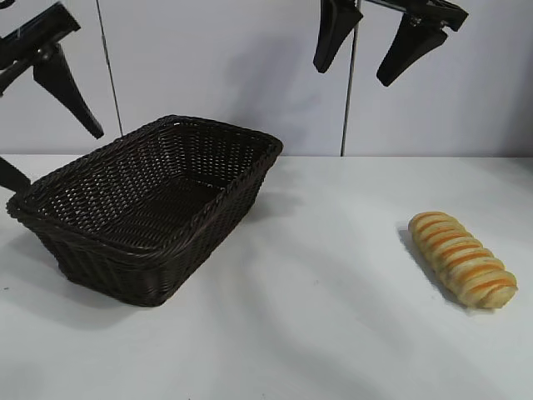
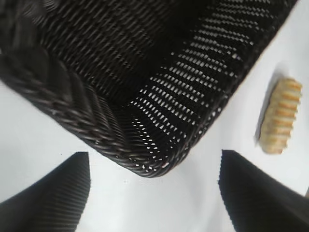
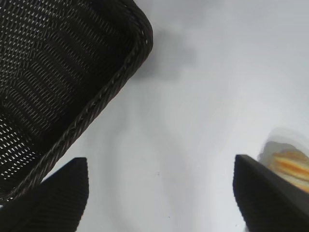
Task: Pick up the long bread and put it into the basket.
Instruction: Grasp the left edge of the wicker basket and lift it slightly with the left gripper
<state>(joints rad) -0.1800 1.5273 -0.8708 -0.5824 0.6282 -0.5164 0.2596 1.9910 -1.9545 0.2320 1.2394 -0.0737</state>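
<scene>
My right end effector [image 1: 379,46] hangs high above the table [image 1: 333,292], fingers spread wide and gripping nothing. The long bread [image 1: 463,259] lies on the table, well apart from the basket [image 1: 208,137], off the basket's right side and closer to the camera. From the right end effector the loaf is down below and a bit further out, away from the basket. In my right wrist view only one end of the bread [image 3: 291,165] peeks past a fingertip, so I judge I'm not centred over it yet.

The loaf's long axis runs slantwise, its far end angled back toward the basket and its near end pointing away. I'd want to turn the wrist so the fingers close across the narrow width, not along the length.

My left end effector [image 1: 42,96] sits above the basket's left end, also released and empty. The whole basket lies between it and the bread [image 2: 281,116]. So the right arm is clearly nearer, and I'd say this pick belongs to it.
</scene>
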